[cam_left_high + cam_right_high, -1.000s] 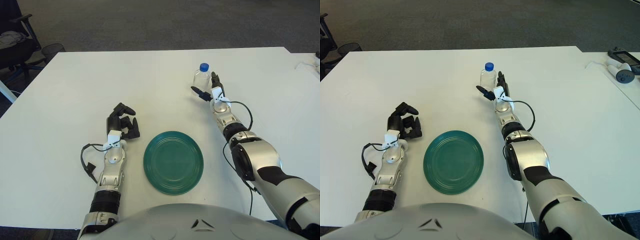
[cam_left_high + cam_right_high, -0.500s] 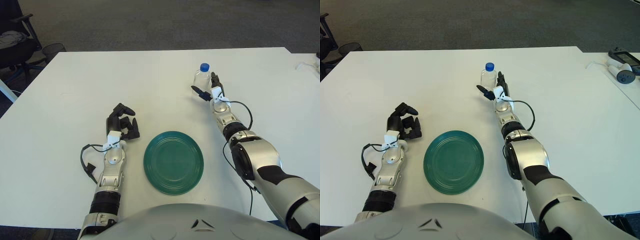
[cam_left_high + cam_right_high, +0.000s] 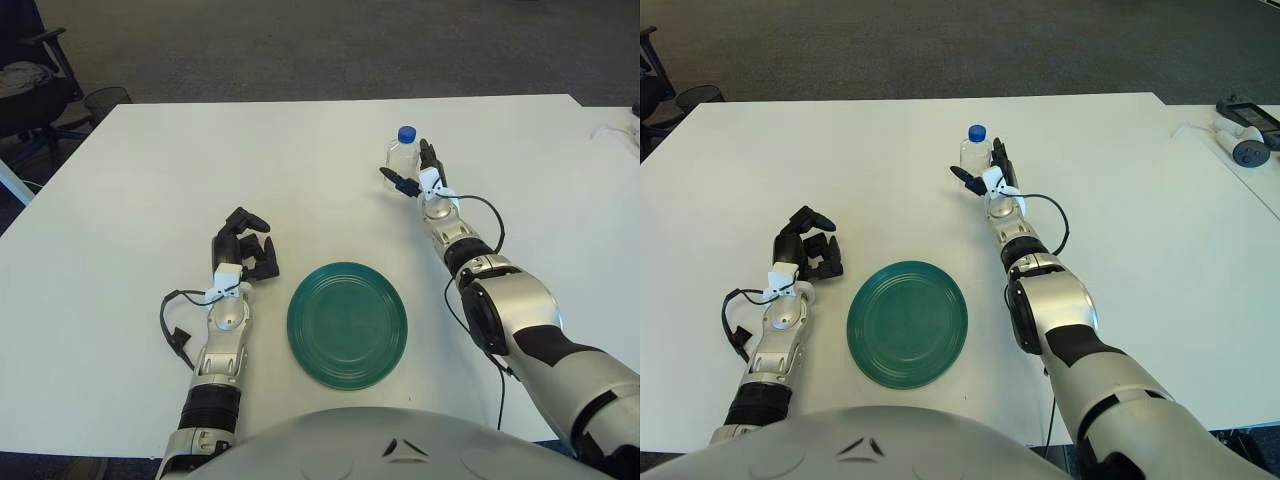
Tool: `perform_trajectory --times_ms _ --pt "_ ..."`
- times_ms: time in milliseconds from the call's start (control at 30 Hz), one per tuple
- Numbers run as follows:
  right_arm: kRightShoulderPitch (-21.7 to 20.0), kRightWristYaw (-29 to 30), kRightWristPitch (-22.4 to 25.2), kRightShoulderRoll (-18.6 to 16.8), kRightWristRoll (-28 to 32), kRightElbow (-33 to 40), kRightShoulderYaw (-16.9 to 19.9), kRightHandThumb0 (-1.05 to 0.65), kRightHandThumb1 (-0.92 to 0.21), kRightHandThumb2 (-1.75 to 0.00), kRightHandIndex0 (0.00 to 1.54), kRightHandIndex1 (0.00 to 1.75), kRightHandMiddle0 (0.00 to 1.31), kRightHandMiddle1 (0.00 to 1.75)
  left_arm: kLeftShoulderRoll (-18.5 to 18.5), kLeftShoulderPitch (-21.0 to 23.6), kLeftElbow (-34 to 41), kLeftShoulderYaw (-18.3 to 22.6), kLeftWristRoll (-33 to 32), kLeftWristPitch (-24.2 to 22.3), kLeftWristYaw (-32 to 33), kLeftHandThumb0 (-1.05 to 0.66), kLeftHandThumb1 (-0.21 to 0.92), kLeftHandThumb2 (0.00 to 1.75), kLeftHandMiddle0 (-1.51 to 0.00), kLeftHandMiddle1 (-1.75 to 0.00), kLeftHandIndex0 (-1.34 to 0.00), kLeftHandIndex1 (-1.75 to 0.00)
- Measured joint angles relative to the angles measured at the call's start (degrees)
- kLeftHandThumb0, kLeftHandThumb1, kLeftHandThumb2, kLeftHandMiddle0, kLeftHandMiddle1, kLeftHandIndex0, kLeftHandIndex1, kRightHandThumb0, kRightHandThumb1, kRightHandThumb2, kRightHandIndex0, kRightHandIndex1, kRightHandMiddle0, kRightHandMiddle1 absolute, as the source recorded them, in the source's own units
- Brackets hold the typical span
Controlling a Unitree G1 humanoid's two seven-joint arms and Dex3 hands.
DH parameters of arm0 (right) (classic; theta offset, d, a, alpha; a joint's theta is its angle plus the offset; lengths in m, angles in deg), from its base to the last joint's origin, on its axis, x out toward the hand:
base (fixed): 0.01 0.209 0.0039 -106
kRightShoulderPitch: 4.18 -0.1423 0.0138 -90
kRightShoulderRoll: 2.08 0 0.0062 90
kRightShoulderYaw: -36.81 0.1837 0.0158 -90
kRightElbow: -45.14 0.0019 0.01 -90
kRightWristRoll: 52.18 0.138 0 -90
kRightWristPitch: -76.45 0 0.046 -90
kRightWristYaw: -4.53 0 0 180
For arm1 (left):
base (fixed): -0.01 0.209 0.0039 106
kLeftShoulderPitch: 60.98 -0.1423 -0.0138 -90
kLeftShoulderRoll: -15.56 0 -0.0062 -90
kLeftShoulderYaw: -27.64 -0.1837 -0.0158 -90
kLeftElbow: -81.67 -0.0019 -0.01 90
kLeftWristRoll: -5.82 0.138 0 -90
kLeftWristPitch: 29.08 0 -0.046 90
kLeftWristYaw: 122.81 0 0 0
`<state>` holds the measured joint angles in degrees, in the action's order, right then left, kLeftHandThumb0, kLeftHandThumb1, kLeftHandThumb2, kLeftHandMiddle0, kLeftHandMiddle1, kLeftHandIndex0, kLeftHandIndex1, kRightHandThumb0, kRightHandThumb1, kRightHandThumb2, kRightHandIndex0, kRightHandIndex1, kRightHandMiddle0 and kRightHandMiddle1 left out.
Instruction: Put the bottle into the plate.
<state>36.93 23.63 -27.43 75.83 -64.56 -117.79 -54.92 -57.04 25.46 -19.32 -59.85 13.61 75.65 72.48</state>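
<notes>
Left eye view: the bottle [image 3: 403, 153] stands upright, right of centre on the white worktop [image 3: 120, 200], with the right hand [image 3: 415, 178] wrapped around it. The green plate [image 3: 347, 324] lies near centre, well apart.

Right eye view: the left hand [image 3: 808, 252], fingers curled on nothing, shows left of the plate.

Head stereo pair; downward, overlapping table [image 3: 130, 200]

Right hand [image 3: 985, 180] around upright bottle [image 3: 975, 152], beyond plate [image 3: 907, 323].
</notes>
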Motion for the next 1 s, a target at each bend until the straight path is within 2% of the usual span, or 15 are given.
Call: perform_trajectory --times_ms 300,433,467,533,600,667,700,800,900,1000 --pt "-0.1 0.71 0.77 -0.38 -0.49 -0.33 -1.03 -1.05 -0.91 -0.12 0.0 0.0 0.02 0.01 0.14 -0.4 0.34 -0.15 -0.01 0.11 0.0 -0.57 0.09 1.59 -1.32 -1.75 -0.8 -1.75" --pt "-0.1 1.05 0.77 -0.43 -0.6 -0.44 -1.17 -1.04 -0.89 -0.1 0.05 0.03 0.0 0.25 0.28 -0.58 0.51 -0.19 0.02 0.11 0.01 -0.57 0.09 1.6 -1.32 -1.75 -0.8 -1.75" --pt "-0.1 1.19 0.77 -0.45 -0.6 -0.46 -1.17 -1.02 -0.88 -0.1 0.06 0.09 0.0 0.34 0.3 -0.6 0.53 -0.2 0.02 0.11 0.03 -0.57 0.09 1.6 -1.32 -1.75 -0.8 -1.75" --pt "-0.11 1.66 0.78 -0.56 -0.57 -0.49 -1.07 -0.98 -0.86 -0.1 0.03 0.43 0.0 0.64 0.33 -0.65 0.58 -0.24 0.16 0.11 0.06 -0.57 0.09 1.6 -1.32 -1.75 -0.8 -1.75" --pt "-0.15 2.24 0.86 -0.76 -0.51 -0.56 -0.9 -0.95 -0.85 -0.1 0.01 0.63 0.0 0.8 0.37 -0.71 0.67 -0.26 0.37 0.11 0.11 -0.57 0.09 1.6 -1.32 -1.75 -0.8 -1.75" --pt "-0.24 2.86 0.87 -1.06 -0.35 -0.77 -0.53 -0.88 -0.8 -0.14 0.01 0.92 0.0 1.03 0.41 -0.78 0.74 -0.26 0.55 0.1 0.21 -0.57 0.08 1.6 -1.32 -1.75 -0.8 -1.75" --pt "-0.26 3.14 0.87 -1.21 -0.22 -0.84 -0.32 -0.86 -0.76 -0.19 0.0 0.98 0.0 1.07 0.45 -0.82 0.78 -0.27 0.65 0.1 0.32 -0.57 0.08 1.6 -1.32 -1.75 -0.8 -1.75" --pt "-0.28 3.55 0.87 -1.49 0.03 -0.94 0.19 -0.73 -0.47 -0.65 0.02 1.24 0.0 1.29 0.62 -0.89 0.85 -0.31 0.85 0.1 0.66 -0.57 0.08 1.6 -1.32 -1.75 -0.8 -1.75" --pt "-0.3 3.82 0.87 -1.65 0.08 -0.98 0.49 -0.6 -0.29 -0.89 0.06 1.4 0.0 1.43 0.76 -0.93 0.88 -0.33 1.0 0.12 0.71 -0.57 0.08 1.6 -1.32 -1.75 -0.81 -1.75" --pt "-0.34 3.8 0.86 -1.77 0.11 -1.0 0.72 -0.52 -0.21 -1.01 0.1 1.48 0.0 1.5 0.88 -0.97 0.88 -0.32 0.98 0.24 0.69 -0.57 0.08 1.61 -1.32 -1.75 -0.81 -1.75"
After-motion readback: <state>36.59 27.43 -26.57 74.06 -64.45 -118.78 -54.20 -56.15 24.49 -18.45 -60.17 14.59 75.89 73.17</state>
